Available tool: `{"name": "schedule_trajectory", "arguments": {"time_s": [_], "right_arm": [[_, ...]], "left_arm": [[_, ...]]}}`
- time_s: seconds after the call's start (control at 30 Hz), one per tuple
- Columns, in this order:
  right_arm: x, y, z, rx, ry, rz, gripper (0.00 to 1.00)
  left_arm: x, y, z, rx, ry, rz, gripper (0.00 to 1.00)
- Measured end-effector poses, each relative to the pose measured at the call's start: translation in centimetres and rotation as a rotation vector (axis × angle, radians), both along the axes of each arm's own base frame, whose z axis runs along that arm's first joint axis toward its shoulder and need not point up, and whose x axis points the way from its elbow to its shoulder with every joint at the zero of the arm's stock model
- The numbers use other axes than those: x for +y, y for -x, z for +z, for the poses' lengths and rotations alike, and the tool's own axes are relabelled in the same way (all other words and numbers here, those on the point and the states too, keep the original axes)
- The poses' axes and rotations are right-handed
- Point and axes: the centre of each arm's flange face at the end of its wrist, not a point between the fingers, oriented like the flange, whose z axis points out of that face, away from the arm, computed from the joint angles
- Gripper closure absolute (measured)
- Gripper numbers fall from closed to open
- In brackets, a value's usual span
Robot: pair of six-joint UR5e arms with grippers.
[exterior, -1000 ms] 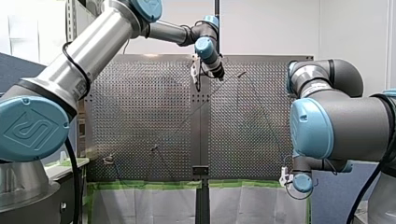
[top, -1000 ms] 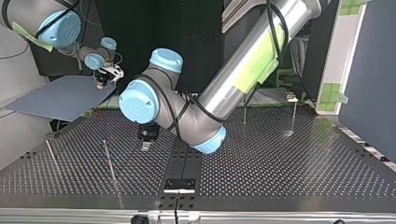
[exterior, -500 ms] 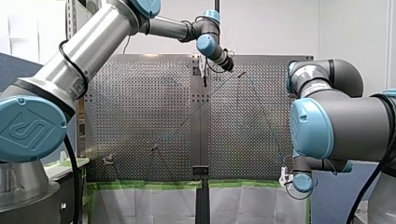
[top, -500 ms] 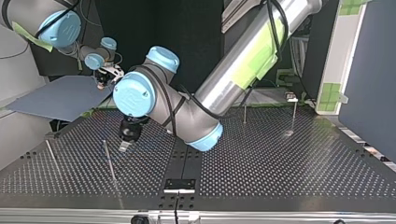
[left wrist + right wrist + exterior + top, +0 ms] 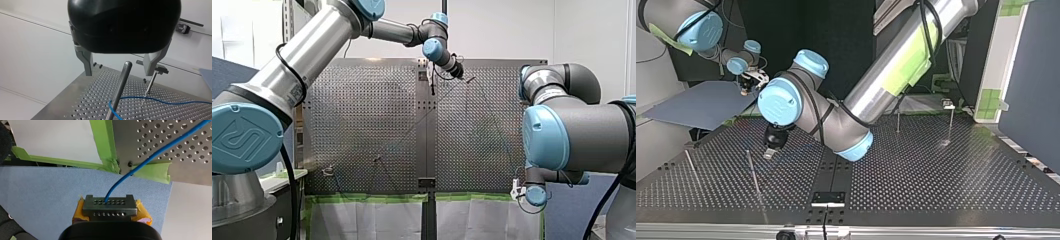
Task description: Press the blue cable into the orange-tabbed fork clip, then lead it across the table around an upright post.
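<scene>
Perforated steel table point(image 5: 936, 170), top view: my left gripper point(image 5: 769, 154) hangs at centre left of the frame, just beside an upright post point(image 5: 753, 172). Left wrist view: its metal fingers point(image 5: 86, 62) stand apart and empty. The post's tip rises between them, and the blue cable point(image 5: 150, 99) bends around the post lower down. Right wrist view: my right gripper point(image 5: 110, 206) is clamped on the cable's orange-tabbed clip over a blue-grey board point(image 5: 50, 190), just short of the table's corner.
</scene>
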Motion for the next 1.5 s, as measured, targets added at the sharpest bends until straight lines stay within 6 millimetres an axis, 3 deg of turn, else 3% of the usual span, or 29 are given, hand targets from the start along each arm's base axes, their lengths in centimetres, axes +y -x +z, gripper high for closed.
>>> {"name": "schedule_trajectory", "arguments": {"time_s": [0.4,0.73,1.5], "right_arm": [[-0.1,-0.1,0.0,0.001,0.001,0.004,1.00],[0.0,-0.1,0.0,0.002,-0.003,0.005,1.00],[0.0,-0.1,0.0,0.002,-0.004,0.005,1.00]], "left_arm": [[0.5,-0.3,-1.1,0.023,-0.005,0.027,0.00],[1.2,-0.6,-1.1,0.019,-0.014,0.106,0.00],[1.3,-0.7,-1.1,0.018,-0.017,0.110,0.00]]}}
